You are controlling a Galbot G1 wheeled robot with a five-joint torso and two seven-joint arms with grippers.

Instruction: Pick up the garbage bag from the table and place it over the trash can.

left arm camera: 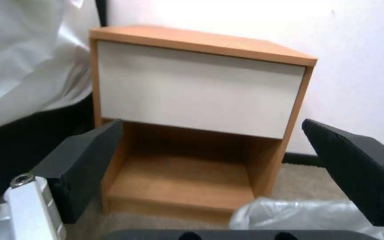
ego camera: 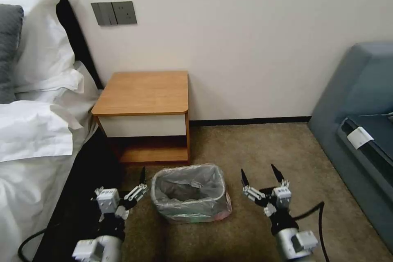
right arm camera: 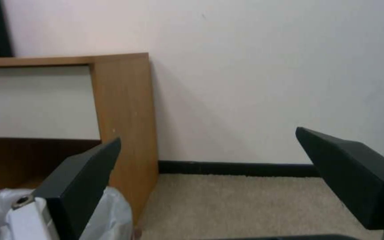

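The garbage bag [ego camera: 189, 204] already lines the trash can [ego camera: 221, 196] at lower centre; the left gripper [ego camera: 137, 186] and right gripper [ego camera: 262, 180] flank it, fingers released, so the task looks done.

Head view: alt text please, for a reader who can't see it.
The garbage bag already lines the trash can on the carpet before the table. The left hand and right hand flank it, both open.
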